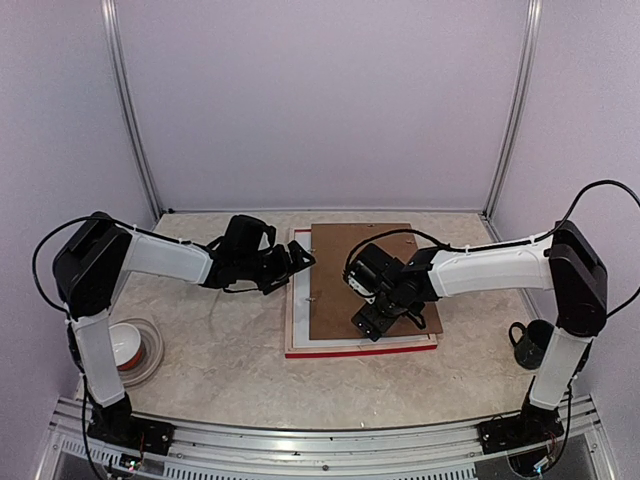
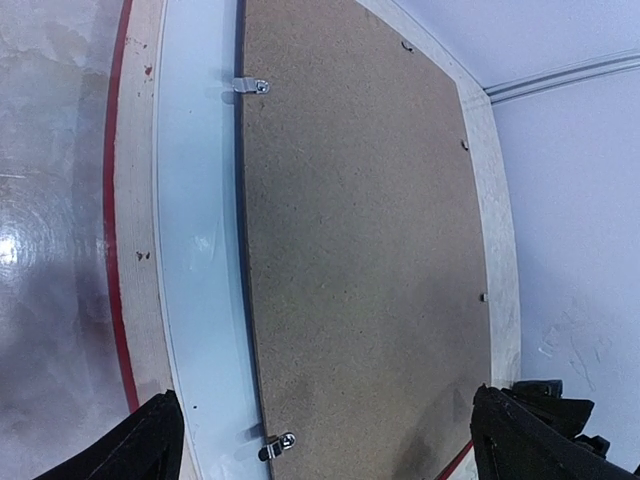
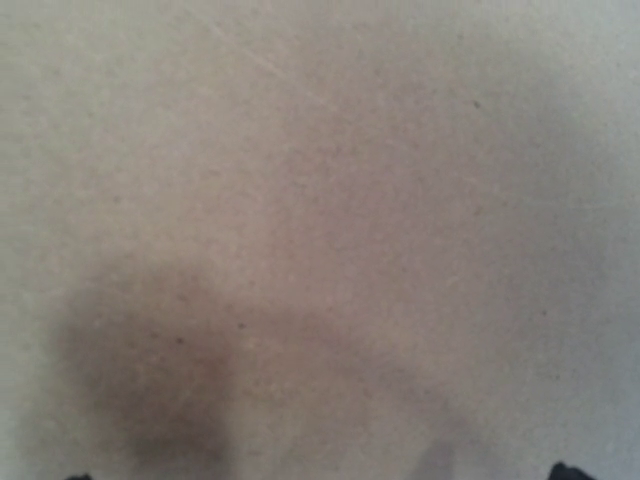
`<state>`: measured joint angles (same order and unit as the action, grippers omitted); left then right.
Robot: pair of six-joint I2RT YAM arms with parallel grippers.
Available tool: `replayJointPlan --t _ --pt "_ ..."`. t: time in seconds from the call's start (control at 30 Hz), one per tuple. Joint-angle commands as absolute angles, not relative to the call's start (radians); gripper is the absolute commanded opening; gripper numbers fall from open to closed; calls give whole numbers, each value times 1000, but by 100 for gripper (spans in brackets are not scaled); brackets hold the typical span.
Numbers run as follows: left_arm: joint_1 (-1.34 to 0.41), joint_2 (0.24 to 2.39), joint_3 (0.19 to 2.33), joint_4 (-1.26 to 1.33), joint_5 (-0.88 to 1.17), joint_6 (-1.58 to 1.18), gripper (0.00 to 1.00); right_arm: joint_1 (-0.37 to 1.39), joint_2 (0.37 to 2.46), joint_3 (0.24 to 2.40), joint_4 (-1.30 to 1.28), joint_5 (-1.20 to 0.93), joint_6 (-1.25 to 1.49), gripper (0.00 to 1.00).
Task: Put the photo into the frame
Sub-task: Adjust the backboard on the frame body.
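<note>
Top external: marbled table (image 1: 230,380), lilac walls (image 1: 320,100); left gripper (image 1: 303,258) and right gripper (image 1: 368,324) gape empty above the frame (image 1: 294,320).

Brown backing board (image 1: 335,290) across the frame (image 1: 360,351)

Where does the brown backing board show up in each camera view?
Top external: the backing board lies at picture centre, on the frame.
Left wrist: it fills the middle, clips along its left edge.
Right wrist: a blurred brown surface fills the picture, probably the board.
Shared landmark: the frame's red edge, seen in top and left wrist views only.
</note>
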<state>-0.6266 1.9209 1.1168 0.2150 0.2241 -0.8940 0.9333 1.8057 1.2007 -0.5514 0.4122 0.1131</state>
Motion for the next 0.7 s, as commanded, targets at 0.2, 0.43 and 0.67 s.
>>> replayJointPlan --t 0.2,0.43,0.67 --pt "-658 1896 1183 224 229 -892 99 885 1703 1194 -533 363 203 99" --pt "-691 1948 1255 175 216 -878 99 736 1584 1140 -441 168 326 99" --pt "-734 1998 1353 16 98 -819 99 534 1493 1050 -376 38 416 99"
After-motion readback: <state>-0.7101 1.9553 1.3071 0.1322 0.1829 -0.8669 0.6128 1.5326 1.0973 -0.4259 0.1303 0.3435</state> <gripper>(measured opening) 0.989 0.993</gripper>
